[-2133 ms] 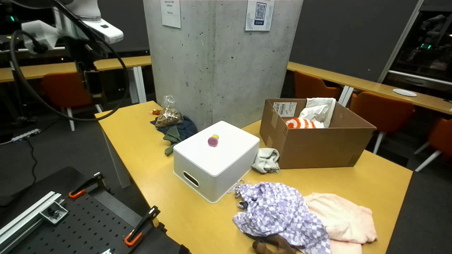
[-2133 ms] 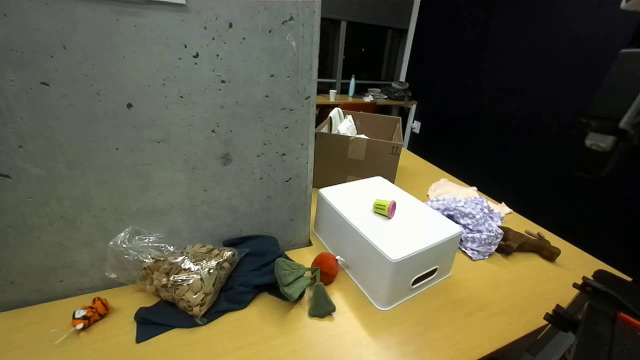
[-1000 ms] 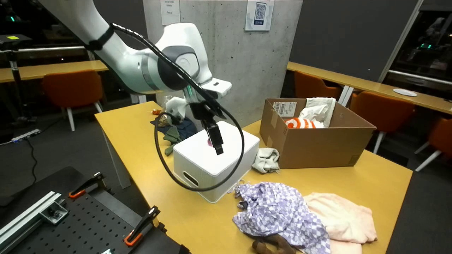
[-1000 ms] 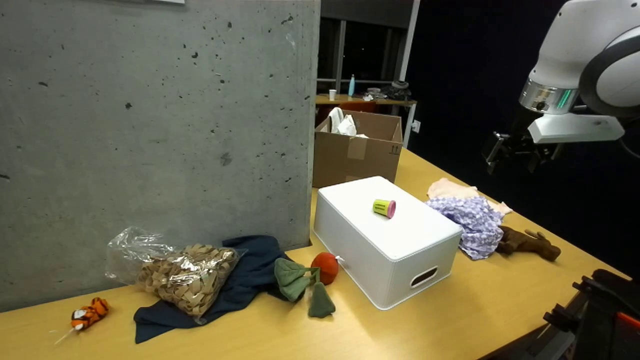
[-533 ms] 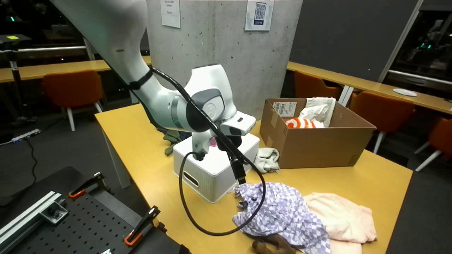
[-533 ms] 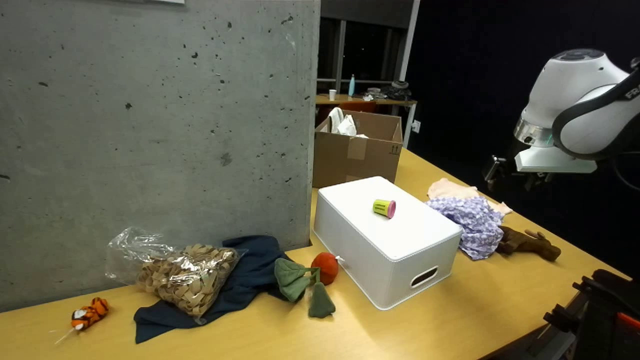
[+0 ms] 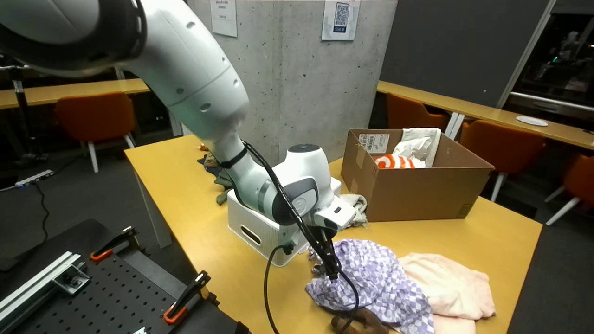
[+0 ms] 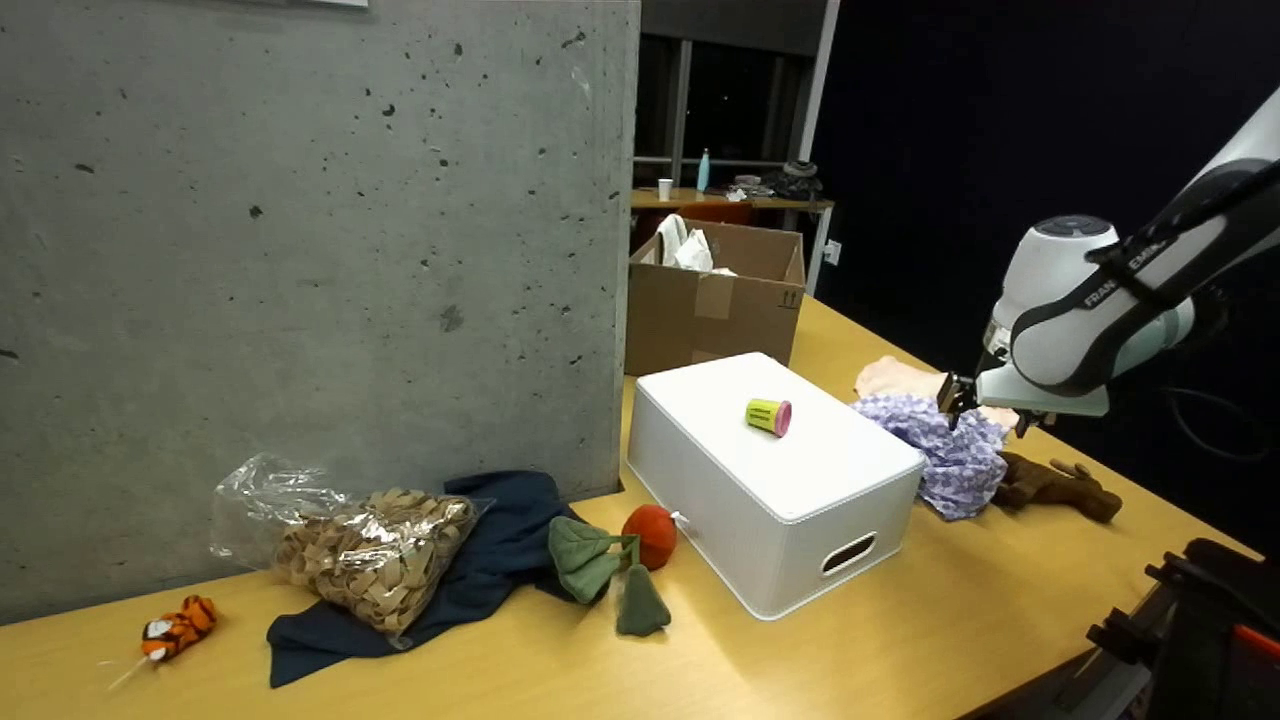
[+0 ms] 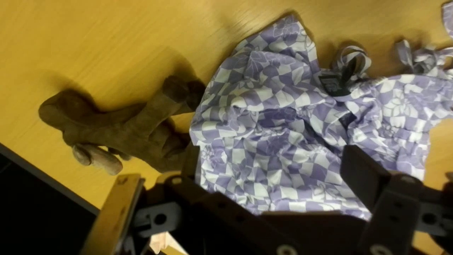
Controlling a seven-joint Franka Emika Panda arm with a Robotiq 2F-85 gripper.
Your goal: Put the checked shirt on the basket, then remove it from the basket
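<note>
The checked shirt (image 9: pixel 269 141) lies crumpled on the yellow, wood-grained surface (image 7: pixel 496 241), just beside the white basket (image 8: pixel 700 500). Its thin cloth is puckered, lavender and white squares overdrawn with fine flower outlines, and narrow ties (image 9: pixel 405 55) loop from one edge. A dark label (image 9: pixel 334 85) sits by those ties; its pale print is too blurred for me to read. In an exterior view the shirt's longer spread slants from beside the basket toward the lower right, the end with the ties nearest the basket.

My end effector (image 9: pixel 277 170) has its black fingers (image 9: pixel 362 173) set wide apart over the fabric, gripping nothing; I can't tell whether the tips touch it. On the arm (image 8: pixel 1085 340) I can make out "FRAN" and "EMI".

The basket is a block with a flat top and a rounded slot (image 8: pixel 848 553) in one end wall. A small yellow tub (image 8: pixel 768 416) with a pink lid lies on its side up there, its dark lettering too small for me. A brown plush toy (image 9: pixel 116 131) lies just beside the shirt, as does a peach cloth (image 7: pixel 448 287). The cardboard box (image 7: pixel 417 199) bears a white sticker (image 7: pixel 374 144) I can't read and printed arrows (image 8: pixel 790 299) pointing up; on the concrete pillar (image 7: pixel 301 93), a poster (image 7: pixel 342 18) shows a QR code over "SCAN ME".
</note>
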